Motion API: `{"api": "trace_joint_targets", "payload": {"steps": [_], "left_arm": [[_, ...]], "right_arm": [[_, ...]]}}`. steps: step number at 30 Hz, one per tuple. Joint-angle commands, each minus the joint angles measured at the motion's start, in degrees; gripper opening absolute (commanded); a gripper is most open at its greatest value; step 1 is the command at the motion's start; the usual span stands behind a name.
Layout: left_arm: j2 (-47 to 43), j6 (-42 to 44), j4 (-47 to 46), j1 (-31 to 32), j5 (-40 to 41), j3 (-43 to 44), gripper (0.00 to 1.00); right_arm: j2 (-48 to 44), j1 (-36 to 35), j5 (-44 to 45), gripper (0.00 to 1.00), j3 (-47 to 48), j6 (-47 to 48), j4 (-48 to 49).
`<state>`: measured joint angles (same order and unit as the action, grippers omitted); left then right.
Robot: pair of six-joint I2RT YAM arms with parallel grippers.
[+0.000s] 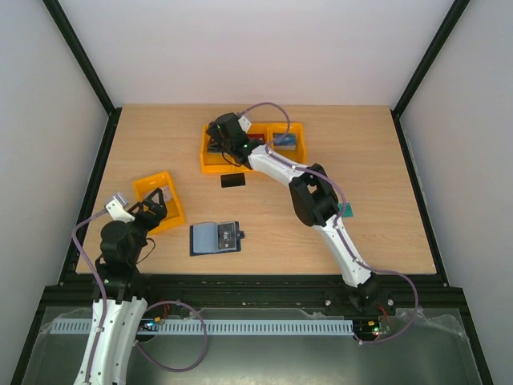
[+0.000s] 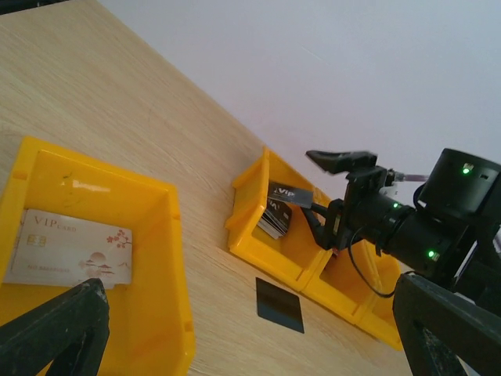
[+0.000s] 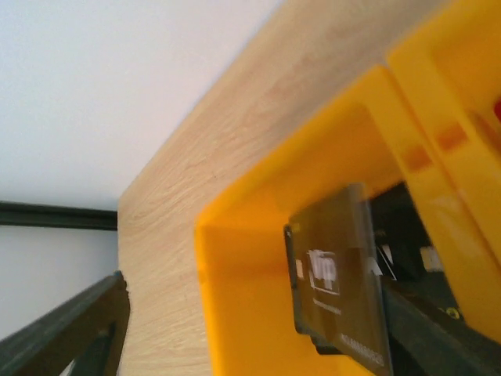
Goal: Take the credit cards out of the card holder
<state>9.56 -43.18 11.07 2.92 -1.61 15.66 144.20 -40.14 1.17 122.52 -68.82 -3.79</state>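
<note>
Right fingers (image 3: 70,329) stand spread over the far orange bin (image 3: 235,313), a black card (image 3: 337,278) tilted just beside one of them. Left fingers (image 2: 55,329) hang released above the near bin (image 2: 168,235), where a white card (image 2: 70,251) lies. The card holder (image 1: 215,237) lies open on the surface (image 1: 160,144).

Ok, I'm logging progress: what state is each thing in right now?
left gripper, open.
right gripper, open.
card holder, open, flat on table.
white card, flat in near bin.
black VIP card, tilted over far bin, beside right gripper.
plain black card, flat on table.
teal card, on table, partly hidden.
</note>
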Motion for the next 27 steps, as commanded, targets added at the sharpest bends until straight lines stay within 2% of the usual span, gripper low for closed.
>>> {"api": "trace_joint_targets", "payload": {"steps": [1,10,15,23,27], "left_arm": [[0.49,-0.69,-1.73,-0.37,-2.04,-0.62,0.99],[1.61,-0.07,-2.29,-0.37,-5.11,-0.75,0.99],[2.99,1.03,-2.65,-0.33,-6.19,-0.25,0.99],[5.27,1.95,-3.33,-0.28,-9.46,0.20,0.99],[8.91,1.30,-2.63,-0.01,-13.06,0.24,0.99]], "right_arm": [[-3.21,0.55,8.61,0.98,3.98,8.59,-7.38],[-5.97,0.50,11.03,0.99,7.12,17.24,-9.04],[-6.56,0.51,12.40,0.99,11.42,25.18,-11.03],[-12.13,0.02,18.15,0.99,12.05,40.64,-15.02],[-15.89,-0.53,17.19,0.99,11.44,46.65,-21.28]]}}
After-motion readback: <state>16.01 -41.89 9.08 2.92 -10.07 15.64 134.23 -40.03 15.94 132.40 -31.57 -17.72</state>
